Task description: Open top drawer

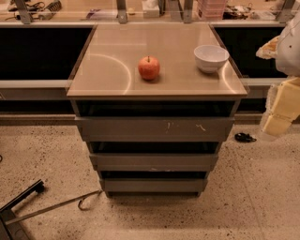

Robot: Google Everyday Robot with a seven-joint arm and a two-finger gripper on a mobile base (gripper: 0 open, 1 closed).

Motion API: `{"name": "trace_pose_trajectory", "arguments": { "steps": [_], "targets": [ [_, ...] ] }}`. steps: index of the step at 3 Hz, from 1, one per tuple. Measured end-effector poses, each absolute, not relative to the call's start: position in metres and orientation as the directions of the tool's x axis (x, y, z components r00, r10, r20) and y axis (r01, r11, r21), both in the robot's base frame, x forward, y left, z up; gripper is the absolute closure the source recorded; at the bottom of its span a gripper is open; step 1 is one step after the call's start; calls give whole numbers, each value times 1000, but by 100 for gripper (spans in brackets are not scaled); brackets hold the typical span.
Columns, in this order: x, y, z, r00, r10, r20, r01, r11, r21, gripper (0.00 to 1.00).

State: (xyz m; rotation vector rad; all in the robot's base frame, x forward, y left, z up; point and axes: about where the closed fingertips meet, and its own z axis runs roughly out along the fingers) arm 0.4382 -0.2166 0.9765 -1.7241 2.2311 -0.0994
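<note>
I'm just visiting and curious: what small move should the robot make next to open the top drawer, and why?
Probably move the gripper across, toward the upper edge of the top drawer. The gripper hangs at the right edge of the view, apart from the cabinet, and the handleless drawer seems to offer only the dark gap above it to catch.

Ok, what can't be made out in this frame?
Camera view only:
- gripper: at the right edge beside the cabinet, blurred, partly cut off by the frame.
- top drawer: inside hidden by its front panel and shadow.
- dark object on the floor: too small to identify.
- back counter clutter: cut by the top edge.
</note>
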Motion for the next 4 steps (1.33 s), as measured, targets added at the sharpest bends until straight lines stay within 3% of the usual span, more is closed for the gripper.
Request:
{"name": "trace_pose_trajectory", "arguments": {
  "steps": [4],
  "targets": [
    [477, -205, 912, -104, -943, -315, -966, 172, -194, 0]
  ]
}}
